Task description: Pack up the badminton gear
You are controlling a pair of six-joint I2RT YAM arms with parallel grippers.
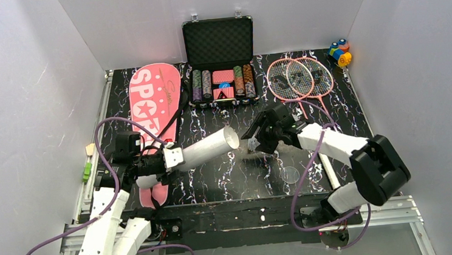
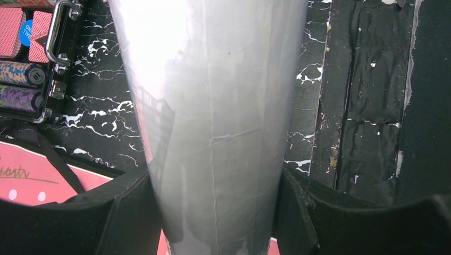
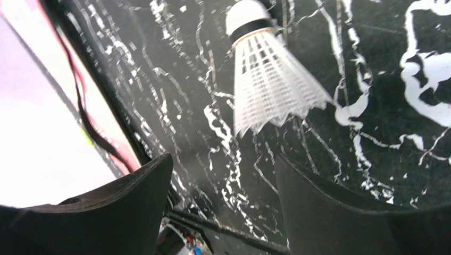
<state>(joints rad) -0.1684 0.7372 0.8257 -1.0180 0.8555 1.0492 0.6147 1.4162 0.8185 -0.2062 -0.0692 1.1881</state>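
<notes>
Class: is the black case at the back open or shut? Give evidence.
Open. The black case has its lid upright, foam lining showing, and chip stacks exposed inside.

glossy smooth tube (image 2: 213, 133), marble-look tbl (image 1: 249, 180), foam-lined case (image 1: 218, 40)

1. I see the long white tube (image 1: 207, 148) left of centre in the top view; it lies aslant, open mouth toward the middle of the frame; its lower-left end is clamped in the left gripper (image 1: 174, 158).
2. One white shuttlecock (image 3: 271, 90) sits upper middle in the right wrist view; cork tip up-frame, skirt flaring down-frame.
3. Two pink-framed rackets (image 1: 300, 78) lie upper right; heads overlapping, shafts running down-frame.
4. The pink cover (image 1: 156, 102) lettered "SPORT" lies flat at upper left; its black strap (image 1: 176, 110) trails along its right edge.
</notes>
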